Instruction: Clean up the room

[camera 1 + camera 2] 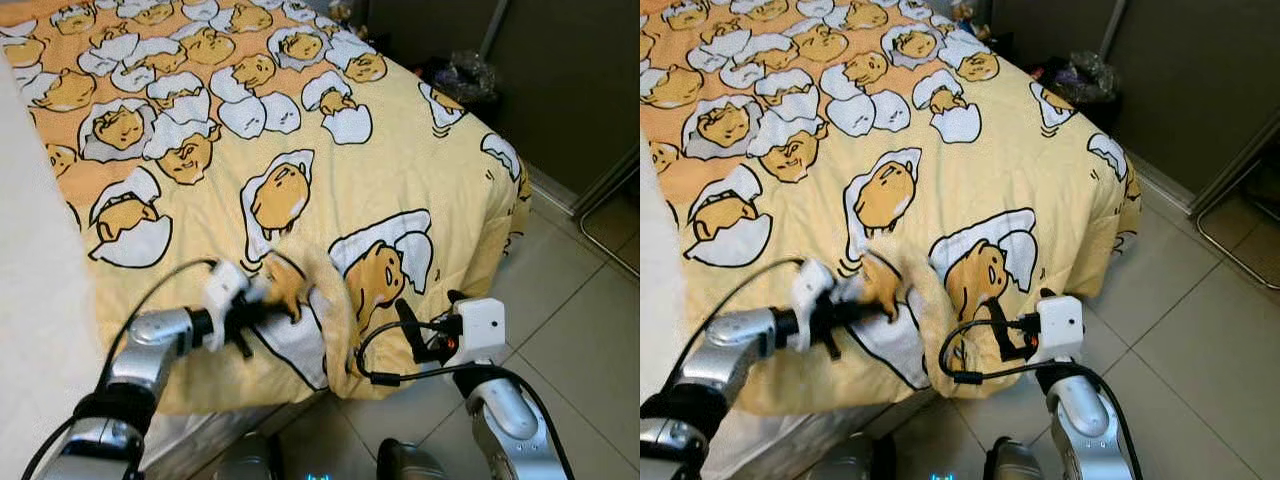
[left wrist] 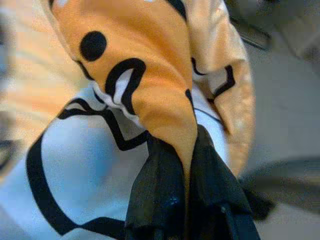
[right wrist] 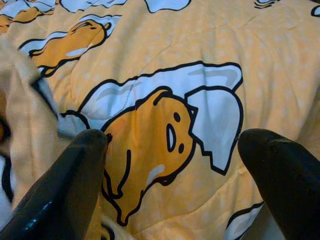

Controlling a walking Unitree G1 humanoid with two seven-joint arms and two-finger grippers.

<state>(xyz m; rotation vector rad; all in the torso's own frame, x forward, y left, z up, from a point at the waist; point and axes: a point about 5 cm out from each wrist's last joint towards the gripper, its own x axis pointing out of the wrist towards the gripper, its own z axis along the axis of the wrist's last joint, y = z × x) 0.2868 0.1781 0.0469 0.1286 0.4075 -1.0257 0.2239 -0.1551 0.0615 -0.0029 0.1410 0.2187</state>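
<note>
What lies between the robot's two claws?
A bunched fold of the yellow blanket, between the left claw pinching it and the open right claw, in the eye views.

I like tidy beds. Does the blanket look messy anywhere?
Yes. Near the foot edge the blanket is bunched into a raised fold, because the left gripper pinches it there. The right gripper hovers open beside it.

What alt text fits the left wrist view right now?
The left hand is pinched shut on a raised fold of the yellow cartoon-print blanket, the cloth standing up between its black fingers. Blurred pale floor lies beyond.
</note>
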